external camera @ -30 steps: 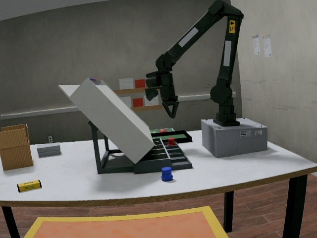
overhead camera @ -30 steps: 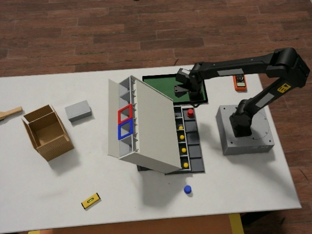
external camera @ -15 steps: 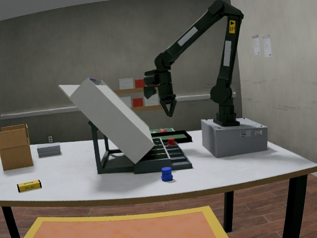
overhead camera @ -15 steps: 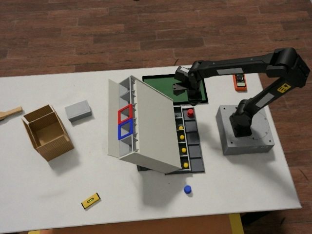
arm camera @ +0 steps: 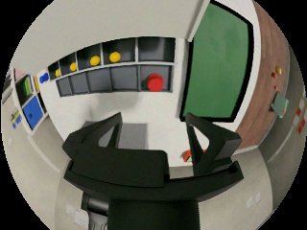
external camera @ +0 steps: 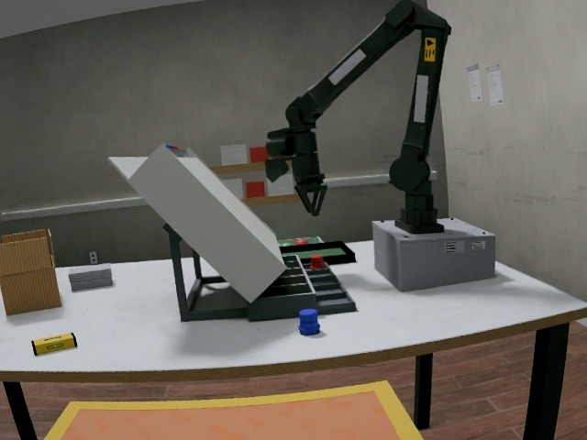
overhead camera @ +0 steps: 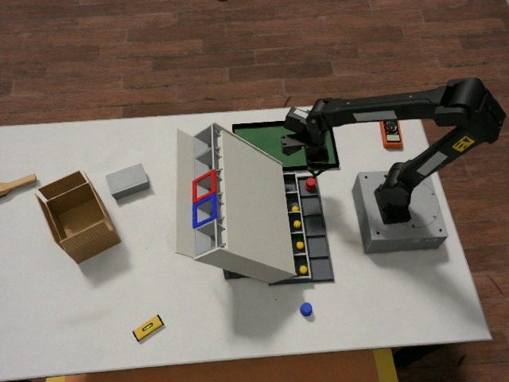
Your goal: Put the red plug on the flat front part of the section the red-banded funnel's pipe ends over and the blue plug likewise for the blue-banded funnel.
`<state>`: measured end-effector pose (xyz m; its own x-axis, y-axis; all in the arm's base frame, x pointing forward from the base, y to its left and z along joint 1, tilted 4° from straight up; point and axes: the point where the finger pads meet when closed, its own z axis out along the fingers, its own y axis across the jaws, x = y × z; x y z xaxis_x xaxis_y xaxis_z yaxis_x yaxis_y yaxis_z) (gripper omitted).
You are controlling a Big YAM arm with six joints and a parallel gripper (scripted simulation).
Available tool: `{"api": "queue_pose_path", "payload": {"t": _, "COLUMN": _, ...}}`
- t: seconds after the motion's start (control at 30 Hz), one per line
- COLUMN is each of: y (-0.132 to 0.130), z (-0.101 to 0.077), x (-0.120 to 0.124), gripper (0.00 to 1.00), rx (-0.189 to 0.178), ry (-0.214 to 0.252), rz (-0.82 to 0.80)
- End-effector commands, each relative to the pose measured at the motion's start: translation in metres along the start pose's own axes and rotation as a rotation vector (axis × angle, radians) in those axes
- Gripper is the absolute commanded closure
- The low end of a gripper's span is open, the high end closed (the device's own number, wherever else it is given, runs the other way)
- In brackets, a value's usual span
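The red plug (overhead camera: 310, 183) stands on the flat front part of the far end section of the dark base (overhead camera: 308, 230); it also shows in the side view (external camera: 316, 260) and the wrist view (arm camera: 155, 82). The blue plug (overhead camera: 305, 309) stands on the table in front of the base, also in the side view (external camera: 308, 322). My gripper (external camera: 313, 201) hangs high above the red plug, open and empty; its fingers show in the wrist view (arm camera: 153, 137). Several yellow marbles (overhead camera: 299, 244) lie in the section bins. The red-banded funnel (overhead camera: 203, 185) and blue-banded funnel (overhead camera: 203, 210) sit at the cover's top.
A green marble tray (overhead camera: 280, 144) lies behind the base. The tilted white cover (overhead camera: 250, 205) rises to my left. An orange device (overhead camera: 390, 133), a cardboard box (overhead camera: 75, 216), a grey block (overhead camera: 126, 180) and a yellow level (overhead camera: 148, 327) lie on the table.
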<state>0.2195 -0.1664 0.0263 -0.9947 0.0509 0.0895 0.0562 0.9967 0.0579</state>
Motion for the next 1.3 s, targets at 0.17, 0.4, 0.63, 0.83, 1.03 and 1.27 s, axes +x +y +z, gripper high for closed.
{"api": "queue_pose_path", "payload": {"t": 0.17, "y": -0.002, "z": -0.002, "x": -0.003, "gripper": 0.13, "rx": 0.005, "ry": -0.010, "rz": 0.000}}
{"api": "queue_pose_path", "payload": {"t": 0.4, "y": -0.002, "z": -0.002, "x": -0.003, "gripper": 0.13, "rx": 0.005, "ry": -0.010, "rz": 0.000}}
{"api": "queue_pose_path", "payload": {"t": 0.63, "y": -0.002, "z": -0.002, "x": -0.003, "gripper": 0.13, "rx": 0.005, "ry": -0.010, "rz": 0.000}}
{"api": "queue_pose_path", "payload": {"t": 0.83, "y": 0.037, "z": -0.009, "x": -0.009, "gripper": 0.13, "rx": 0.005, "ry": -0.010, "rz": 0.000}}
{"api": "queue_pose_path", "payload": {"t": 1.03, "y": 0.096, "z": -0.019, "x": -0.018, "gripper": 0.13, "rx": 0.005, "ry": -0.010, "rz": 0.000}}
{"api": "queue_pose_path", "payload": {"t": 1.27, "y": 0.144, "z": -0.027, "x": -0.026, "gripper": 0.13, "rx": 0.005, "ry": -0.010, "rz": 0.000}}
